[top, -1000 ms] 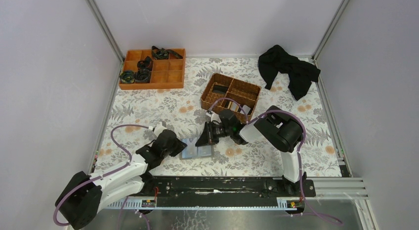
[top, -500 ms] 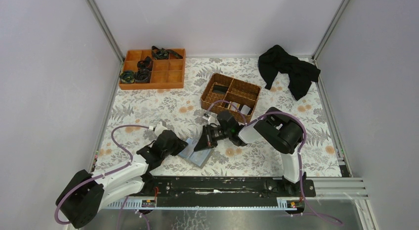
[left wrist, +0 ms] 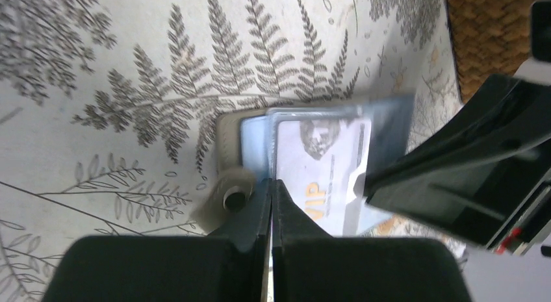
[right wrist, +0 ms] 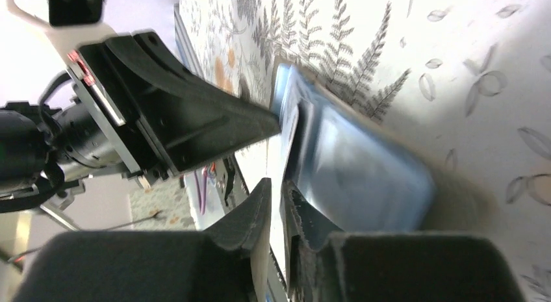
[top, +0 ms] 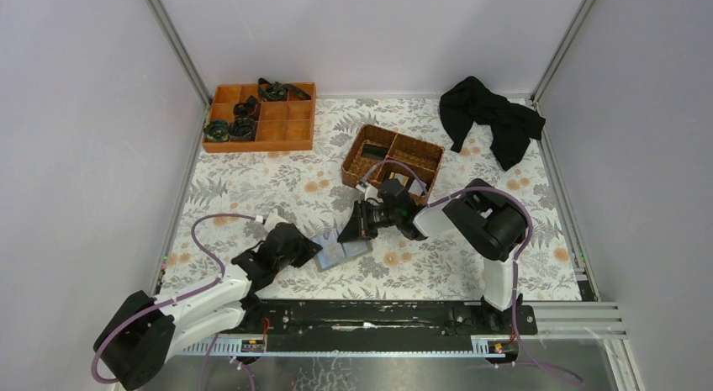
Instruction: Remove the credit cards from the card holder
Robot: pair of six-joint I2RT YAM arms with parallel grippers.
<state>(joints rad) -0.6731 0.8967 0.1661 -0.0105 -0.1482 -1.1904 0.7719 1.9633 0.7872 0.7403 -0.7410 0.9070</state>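
Observation:
The pale blue-grey card holder (top: pixel 343 252) lies on the fern-print table between my two grippers. My left gripper (top: pixel 313 250) is shut on its near edge (left wrist: pixel 271 188), beside a beige snap tab (left wrist: pixel 230 198). A white card printed "VIP" (left wrist: pixel 318 159) sticks out of the holder's blue pocket (left wrist: pixel 390 130). My right gripper (top: pixel 346 234) comes in from the right and is slightly open around the holder's edge. The card (right wrist: pixel 289 130) stands beside the holder's blue panel (right wrist: pixel 364 165). Other cards are hidden.
A brown wicker basket (top: pixel 418 142) holding a few small flat items stands just behind the right gripper. An orange divided tray (top: pixel 290 130) with dark items is at the back left. A black cloth (top: pixel 492 118) lies at the back right.
The holder has twisted and shifted a little on the table between the grippers. The right gripper has drawn slightly up and right. The left gripper has stayed on the holder.

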